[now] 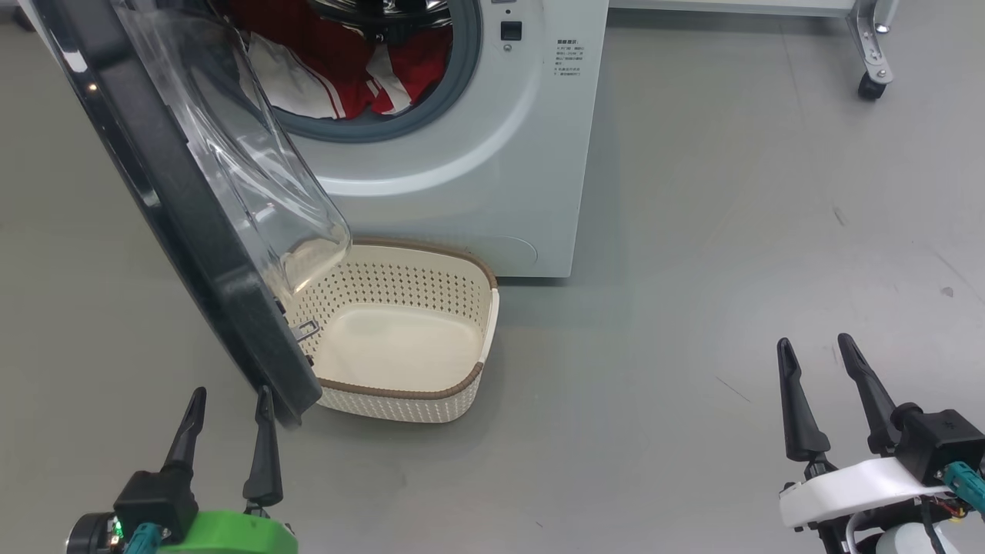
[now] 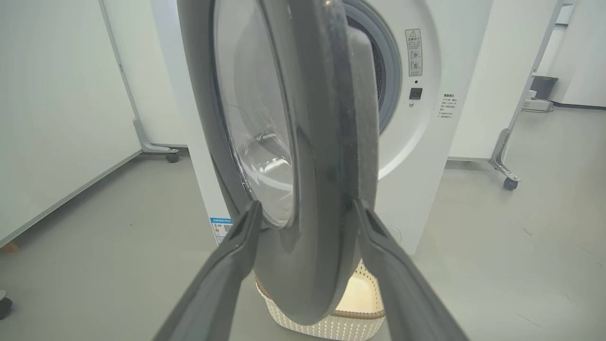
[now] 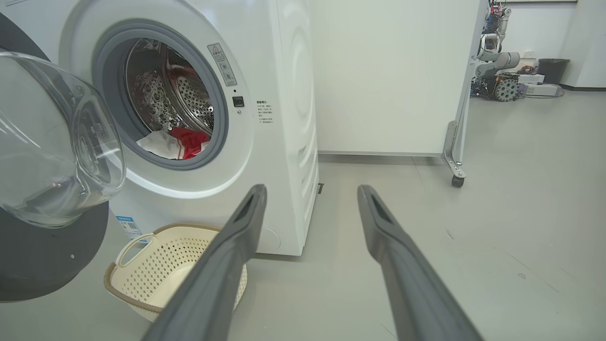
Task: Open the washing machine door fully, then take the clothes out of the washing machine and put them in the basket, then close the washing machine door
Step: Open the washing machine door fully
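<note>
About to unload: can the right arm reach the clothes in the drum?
Probably yes: the washing machine door stands off to the left, and nothing lies between the open right gripper and the clothes.

**user1:** how are your arms sitting right now?

**user2:** your left gripper [image 1: 233,391] is low on the left, both fingers spread apart and pointing forward, with the green wrist cuff [image 1: 231,535] right behind it. Your right gripper [image 1: 814,339] is way off on the right, fingers parted too and leaning a bit left, on the white wrist shell [image 1: 854,481].
</note>
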Robot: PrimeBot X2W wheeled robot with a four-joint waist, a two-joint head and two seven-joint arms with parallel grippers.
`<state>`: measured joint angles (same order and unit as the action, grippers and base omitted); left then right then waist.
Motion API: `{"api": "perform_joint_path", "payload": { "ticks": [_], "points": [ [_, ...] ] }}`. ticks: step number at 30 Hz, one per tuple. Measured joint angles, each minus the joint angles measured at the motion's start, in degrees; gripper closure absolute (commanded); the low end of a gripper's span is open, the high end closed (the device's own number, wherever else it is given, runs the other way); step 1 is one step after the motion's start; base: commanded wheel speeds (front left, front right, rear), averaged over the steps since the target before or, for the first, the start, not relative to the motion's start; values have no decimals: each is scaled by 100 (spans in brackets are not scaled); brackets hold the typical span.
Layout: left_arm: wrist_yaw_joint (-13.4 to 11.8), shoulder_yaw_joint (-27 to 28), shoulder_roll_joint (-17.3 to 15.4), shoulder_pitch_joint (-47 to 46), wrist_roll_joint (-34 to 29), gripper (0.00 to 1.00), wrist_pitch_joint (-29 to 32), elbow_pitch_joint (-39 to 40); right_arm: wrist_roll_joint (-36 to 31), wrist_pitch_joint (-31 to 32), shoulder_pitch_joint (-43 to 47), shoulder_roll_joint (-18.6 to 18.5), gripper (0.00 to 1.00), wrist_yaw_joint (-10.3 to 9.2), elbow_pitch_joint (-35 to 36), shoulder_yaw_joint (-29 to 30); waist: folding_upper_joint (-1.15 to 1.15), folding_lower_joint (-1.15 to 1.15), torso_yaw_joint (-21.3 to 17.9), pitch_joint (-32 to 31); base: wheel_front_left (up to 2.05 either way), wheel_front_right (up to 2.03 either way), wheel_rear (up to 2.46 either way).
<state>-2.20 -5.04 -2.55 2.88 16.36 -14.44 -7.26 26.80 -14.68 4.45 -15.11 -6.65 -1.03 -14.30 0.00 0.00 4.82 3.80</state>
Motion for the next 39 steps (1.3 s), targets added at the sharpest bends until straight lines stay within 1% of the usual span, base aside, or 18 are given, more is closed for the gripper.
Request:
{"api": "perform_joint_path", "payload": {
  "ticks": [6,16,20,39],
  "points": [
    [-1,-38,0,-37,10,0,0,-31,-80,0,80,79,0,16,18,55,0,0,32,-9,0,0,0],
    [-2,-66,0,-51,13,0,0,-59,-178,0,142,192,0,151,16,147,0,0,86,-40,0,0,0],
    [-3,-68,1,-52,121,0,0,-74,-212,0,199,237,0,172,16,186,0,0,106,-43,0,0,0],
    [-3,-134,1,-54,129,0,0,-134,-420,0,208,363,0,392,-5,305,0,0,204,-30,0,0,0]
  ]
}}
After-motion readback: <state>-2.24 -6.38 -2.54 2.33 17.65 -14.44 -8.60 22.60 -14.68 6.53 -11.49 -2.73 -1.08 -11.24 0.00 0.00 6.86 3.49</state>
